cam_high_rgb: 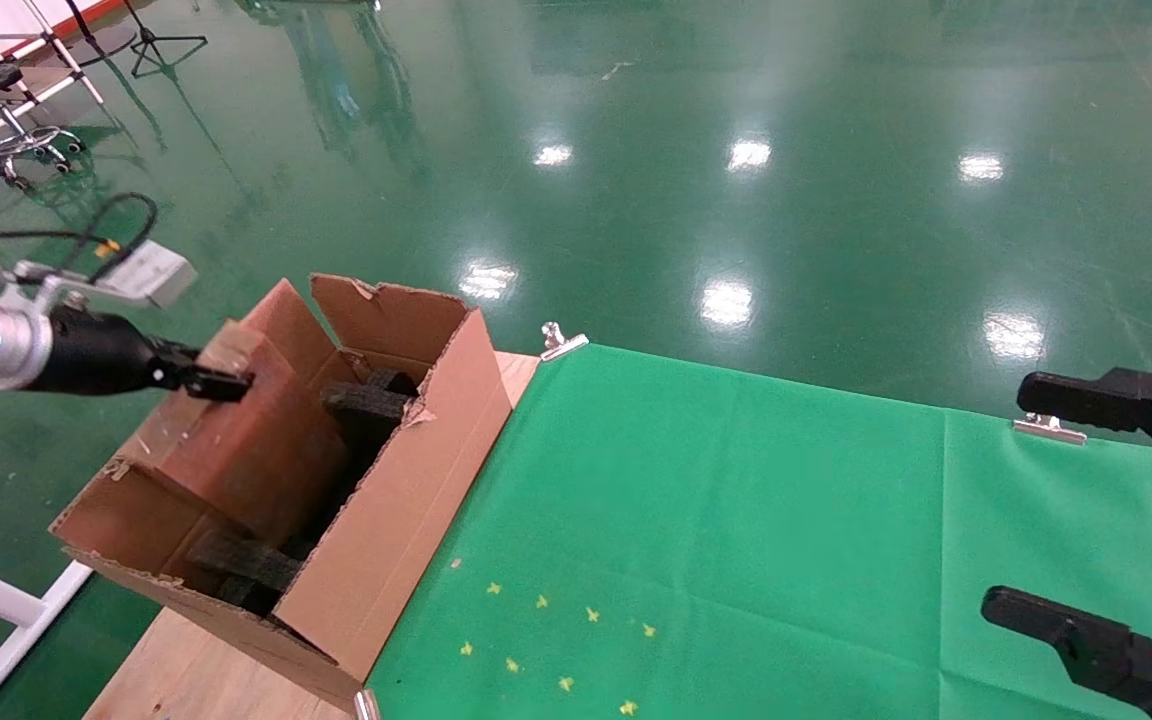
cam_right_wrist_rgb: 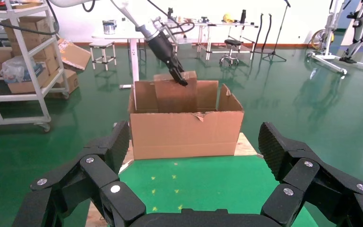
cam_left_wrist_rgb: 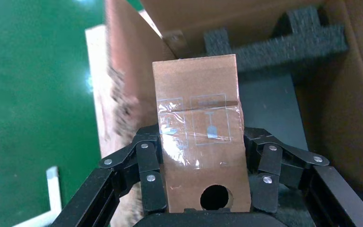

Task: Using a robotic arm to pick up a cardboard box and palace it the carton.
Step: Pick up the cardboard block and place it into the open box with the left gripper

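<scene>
the left gripper (cam_high_rgb: 221,383) is clamped on the box (cam_high_rgb: 251,430), its black fingers (cam_left_wrist_rgb: 149,165) pressing the two sides of the end with the round hole. the box stands upright inside the carton (cam_high_rgb: 386,520), its lower part sunk below the carton's rim and its top sticking up above the ragged flaps. black foam (cam_high_rgb: 366,405) lies in the carton just beside the box, and more foam sits by the carton's near end. the carton rests on the wooden table (cam_high_rgb: 186,680), at the edge of the green cloth (cam_high_rgb: 736,520). the right gripper (cam_high_rgb: 1086,520) hangs well apart from the carton, over the far side of the cloth, its fingers spread wide and holding nothing.
</scene>
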Controlling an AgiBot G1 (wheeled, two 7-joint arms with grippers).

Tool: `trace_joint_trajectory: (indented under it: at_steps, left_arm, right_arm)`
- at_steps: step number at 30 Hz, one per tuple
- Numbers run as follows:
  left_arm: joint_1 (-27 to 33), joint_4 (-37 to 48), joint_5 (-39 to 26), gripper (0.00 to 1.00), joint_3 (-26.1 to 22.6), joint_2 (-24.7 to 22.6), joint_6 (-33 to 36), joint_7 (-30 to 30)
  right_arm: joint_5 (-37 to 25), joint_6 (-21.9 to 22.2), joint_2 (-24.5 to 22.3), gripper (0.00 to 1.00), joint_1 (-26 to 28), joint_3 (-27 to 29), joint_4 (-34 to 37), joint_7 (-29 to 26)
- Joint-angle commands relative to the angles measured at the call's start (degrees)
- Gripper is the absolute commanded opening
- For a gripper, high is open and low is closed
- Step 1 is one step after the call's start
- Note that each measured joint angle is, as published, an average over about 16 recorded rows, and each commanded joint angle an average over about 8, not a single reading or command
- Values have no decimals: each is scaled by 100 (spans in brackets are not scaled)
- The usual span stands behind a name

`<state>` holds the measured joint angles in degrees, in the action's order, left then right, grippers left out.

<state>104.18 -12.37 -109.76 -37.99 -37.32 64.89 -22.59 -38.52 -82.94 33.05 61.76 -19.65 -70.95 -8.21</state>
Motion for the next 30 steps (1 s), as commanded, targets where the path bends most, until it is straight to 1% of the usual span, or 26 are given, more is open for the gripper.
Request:
trace_joint_trajectory:
  at_steps: [1, 11, 12, 19, 20, 30]
  left_arm:
    - [13, 186, -25, 0, -22, -81, -11, 90]
    - [31, 704, -153, 0, -104, -262, -249, 288]
    - [38, 742, -145, 6, -98, -271, -257, 293]
    - [73, 954, -45, 93, -21, -300, -284, 313]
    - [75, 969, -37, 100, -14, -301, -287, 315]
    - [78, 942, -32, 100, -18, -295, -265, 310]
  right_arm:
    - [0, 0, 0, 100, 0, 0, 0, 0]
    - [0, 0, 0, 100, 0, 0, 0, 0]
    - [0, 0, 0, 100, 0, 0, 0, 0]
    - [1, 1, -1, 100, -1, 1, 1, 0]
    - [2, 1, -1, 100, -1, 1, 2, 0]
    - [2, 1, -1, 100, -1, 1, 2, 0]
